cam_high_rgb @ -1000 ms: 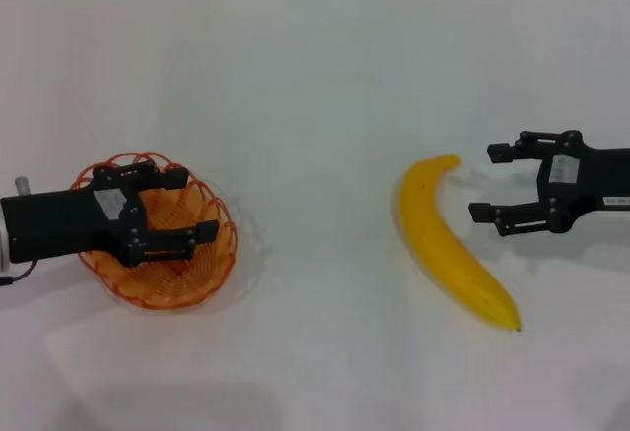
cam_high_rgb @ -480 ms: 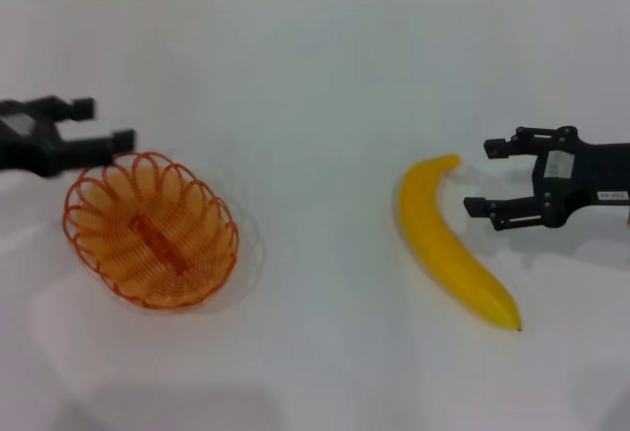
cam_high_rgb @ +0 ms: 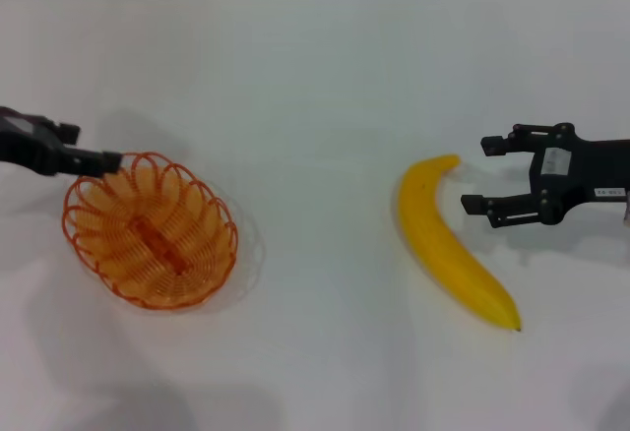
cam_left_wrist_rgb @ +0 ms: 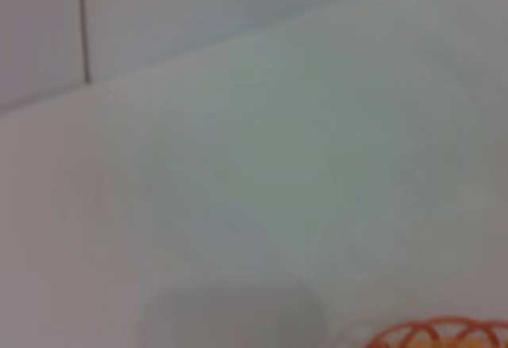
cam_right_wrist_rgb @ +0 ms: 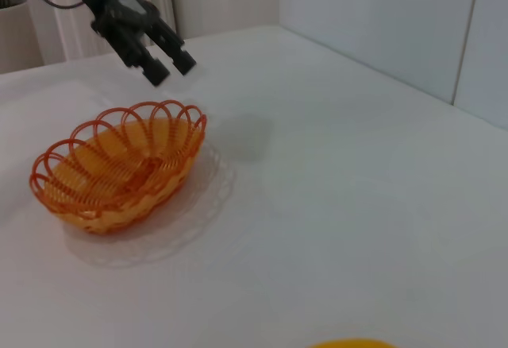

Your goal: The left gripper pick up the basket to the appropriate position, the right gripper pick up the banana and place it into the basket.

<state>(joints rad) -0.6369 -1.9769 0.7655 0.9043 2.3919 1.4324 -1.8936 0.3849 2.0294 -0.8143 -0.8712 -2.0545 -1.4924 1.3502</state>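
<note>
Over the last second the left gripper (cam_high_rgb: 103, 161) has swung left, away from the middle of the basket (cam_high_rgb: 150, 230), its tip now at the far left part of the rim; a second ago it sat right over the bowl. From the right wrist view that gripper (cam_right_wrist_rgb: 168, 64) hangs above the rim rather than on it, its two fingers wide open, holding nothing. The basket (cam_right_wrist_rgb: 117, 166) sits flat on the white table (cam_high_rgb: 315, 87), on the left side, and it has not shifted. A sliver of its orange rim (cam_left_wrist_rgb: 441, 334) shows in the left wrist view.

Over on the right, the right gripper (cam_high_rgb: 482, 173) has crept a touch closer to the banana (cam_high_rgb: 445, 242). Its fingers are spread wide, pointing at the banana's upper end, just beside it without touching. The banana lies on the table, well apart from the basket, dark tip toward the robot.
</note>
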